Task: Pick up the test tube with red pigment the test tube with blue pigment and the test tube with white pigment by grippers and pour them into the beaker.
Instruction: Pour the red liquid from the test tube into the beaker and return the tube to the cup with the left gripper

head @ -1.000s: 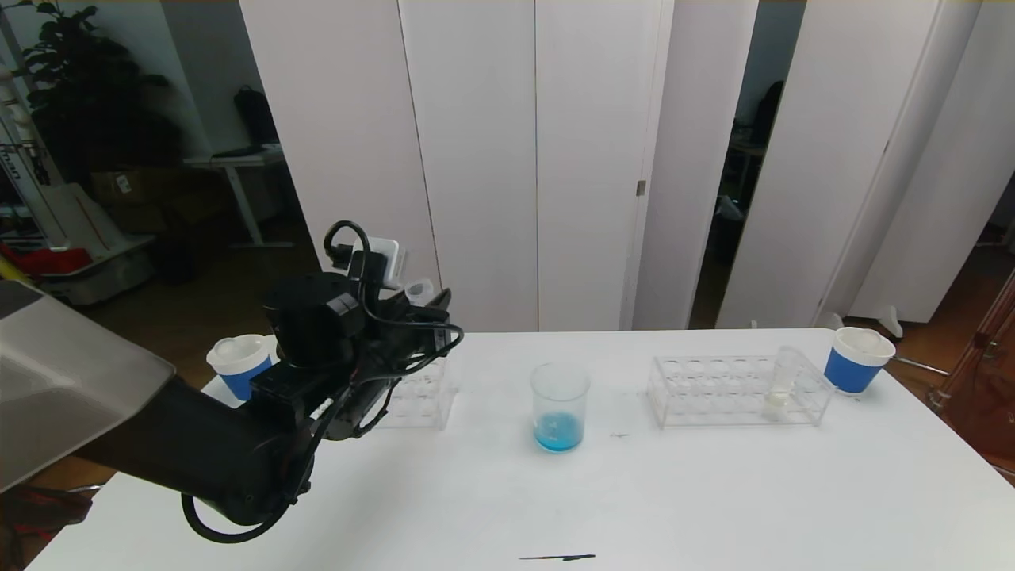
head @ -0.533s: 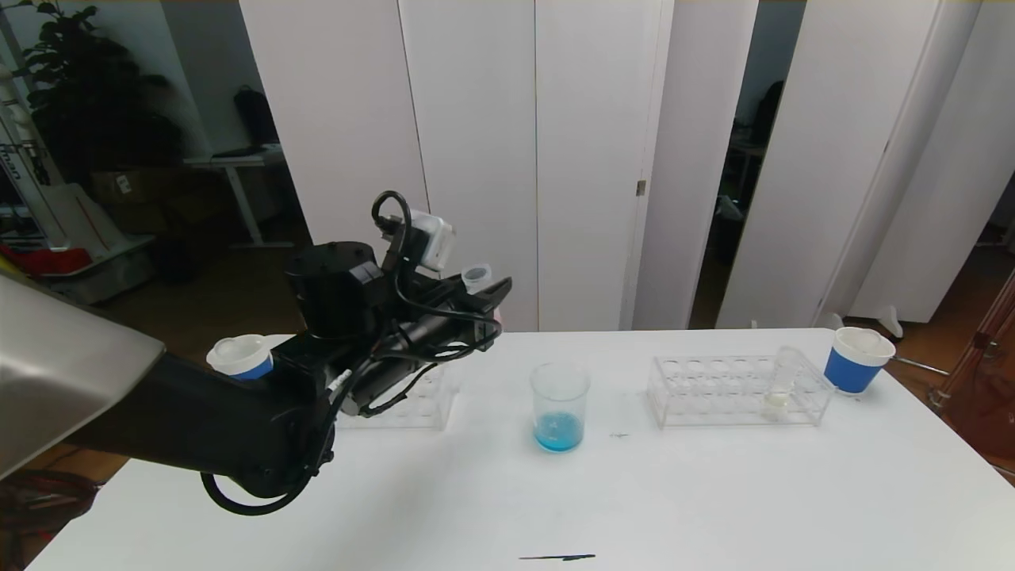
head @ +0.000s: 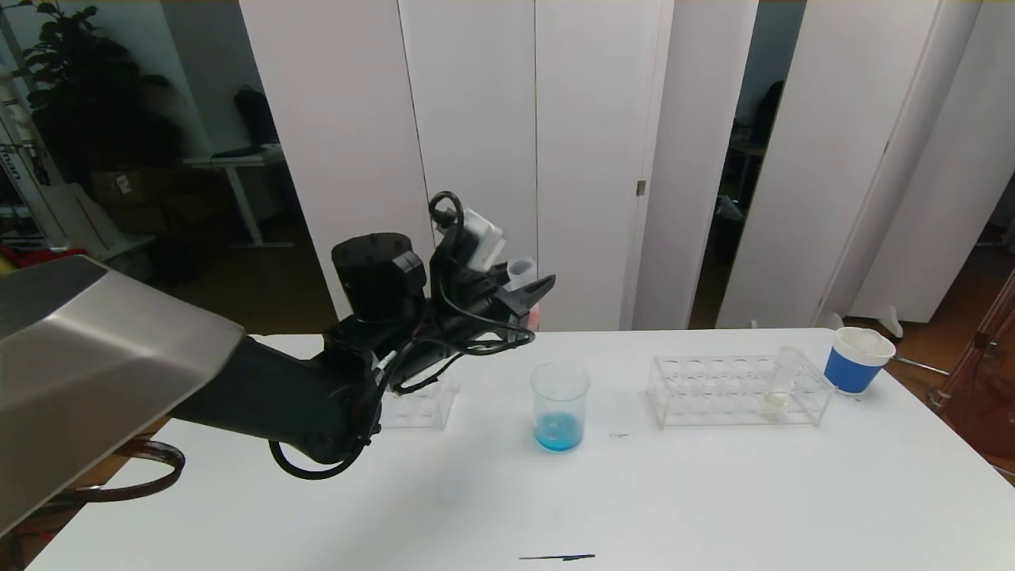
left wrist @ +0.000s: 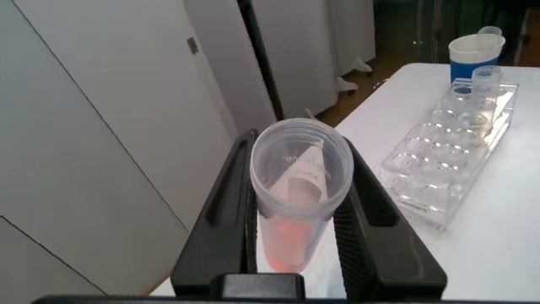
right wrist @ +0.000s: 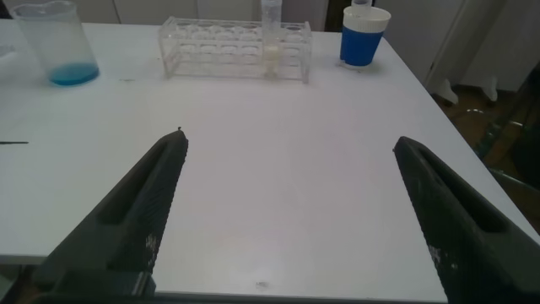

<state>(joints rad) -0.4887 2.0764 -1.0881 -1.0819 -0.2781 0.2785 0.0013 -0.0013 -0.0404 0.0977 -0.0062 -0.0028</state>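
Red pour in hand: left tool [head: 530, 295] clamped on red-pigment tube [left wrist: 297, 198], aloft at 11 o'clock of beaker [head: 560, 406] mid-desk w/ blue inside; next, I judge, carry over rim, tip; right tool [right wrist: 291, 211] wide, empty.

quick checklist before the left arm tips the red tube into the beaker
1. Grip: left gripper is shut on the test tube with red pigment, a finger on each side. Ok.
2. Contents: red liquid sits at the tube's bottom, tube roughly upright. Ok.
3. Position: in the head view the tube's mouth is left of and above the beaker, not over its rim. Not ok.
4. Beaker: upright on the table, blue liquid at its bottom. Ok.
5. Test tube with white pigment stands in the right rack, clear of the pour. Ok.
6. Right gripper is open, low over bare table. Ok.
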